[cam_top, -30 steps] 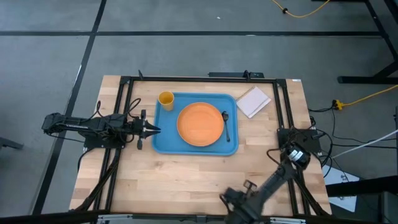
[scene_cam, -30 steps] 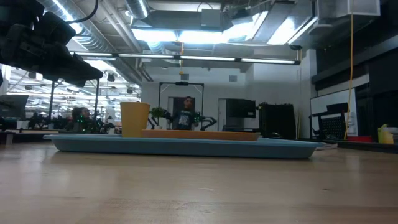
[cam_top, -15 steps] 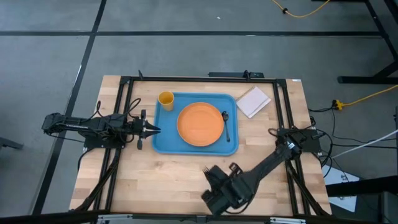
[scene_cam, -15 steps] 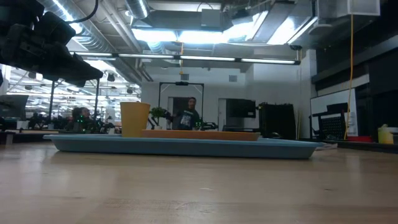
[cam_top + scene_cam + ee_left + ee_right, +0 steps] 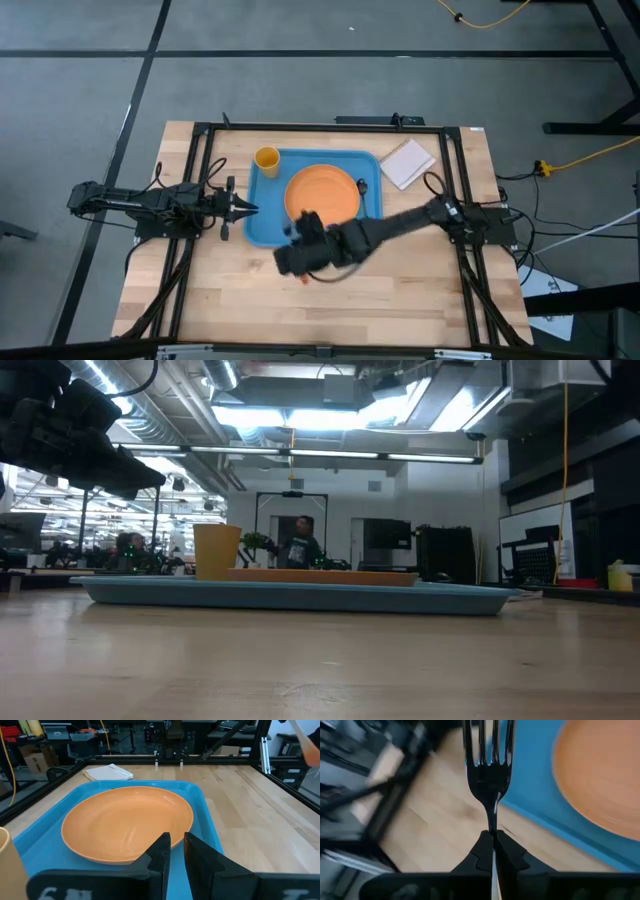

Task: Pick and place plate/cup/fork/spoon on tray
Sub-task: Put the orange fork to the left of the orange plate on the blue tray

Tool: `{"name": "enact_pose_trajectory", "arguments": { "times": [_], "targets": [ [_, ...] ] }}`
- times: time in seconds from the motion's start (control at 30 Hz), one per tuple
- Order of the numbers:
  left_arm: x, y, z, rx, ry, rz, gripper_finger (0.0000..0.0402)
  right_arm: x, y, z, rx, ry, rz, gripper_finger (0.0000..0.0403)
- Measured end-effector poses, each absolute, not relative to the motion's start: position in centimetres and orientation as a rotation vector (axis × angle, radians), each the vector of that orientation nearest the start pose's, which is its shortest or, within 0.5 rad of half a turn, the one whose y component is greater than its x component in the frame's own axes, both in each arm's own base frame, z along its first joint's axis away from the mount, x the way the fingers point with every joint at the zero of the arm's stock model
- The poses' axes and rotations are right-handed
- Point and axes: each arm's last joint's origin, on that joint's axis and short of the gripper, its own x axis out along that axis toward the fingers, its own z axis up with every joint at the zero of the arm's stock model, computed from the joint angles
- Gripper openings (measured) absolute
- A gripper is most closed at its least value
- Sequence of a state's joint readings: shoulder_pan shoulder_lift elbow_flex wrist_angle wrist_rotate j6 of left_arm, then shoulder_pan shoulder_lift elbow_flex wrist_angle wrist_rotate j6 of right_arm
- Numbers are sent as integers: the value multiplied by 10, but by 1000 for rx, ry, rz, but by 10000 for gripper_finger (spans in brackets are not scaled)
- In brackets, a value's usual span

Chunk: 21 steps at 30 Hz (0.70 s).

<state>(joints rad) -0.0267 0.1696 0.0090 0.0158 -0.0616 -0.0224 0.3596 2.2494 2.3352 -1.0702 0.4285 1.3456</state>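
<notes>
The right pincer (image 5: 494, 842) clamps the fork (image 5: 490, 765), tines out, over the table (image 5: 400, 290) at the tray's (image 5: 262, 228) near edge; its handle is partly hidden. The arm covers part of the plate (image 5: 325, 190) and the end of the spoon (image 5: 362, 184). The left pincer (image 5: 175, 845), nearly closed, waits beside the tray. The cup (image 5: 266, 158) stands at the far corner.

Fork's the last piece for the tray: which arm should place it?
Right. Its gripper is shut on the fork, beside the tray; the left gripper holds nothing.
</notes>
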Motion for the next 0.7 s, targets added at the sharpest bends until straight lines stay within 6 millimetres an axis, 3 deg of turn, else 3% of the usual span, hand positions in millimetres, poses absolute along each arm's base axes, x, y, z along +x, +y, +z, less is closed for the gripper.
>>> {"name": "enact_pose_trajectory", "arguments": {
  "times": [0.2, 0.4, 0.5, 0.7],
  "targets": [
    [107, -1, 154, -16, 145, 37, 47, 484, 112, 299, 999, 604, -643, 4],
    [107, -1, 154, -16, 145, 36, 47, 518, 69, 265, 1069, 537, -676, 4],
    [107, -1, 154, -16, 144, 37, 47, 527, 49, 244, 1083, 574, -715, 4],
    [107, -1, 154, -16, 145, 36, 47, 533, 19, 230, 1086, 542, -796, 4]
  ]
}}
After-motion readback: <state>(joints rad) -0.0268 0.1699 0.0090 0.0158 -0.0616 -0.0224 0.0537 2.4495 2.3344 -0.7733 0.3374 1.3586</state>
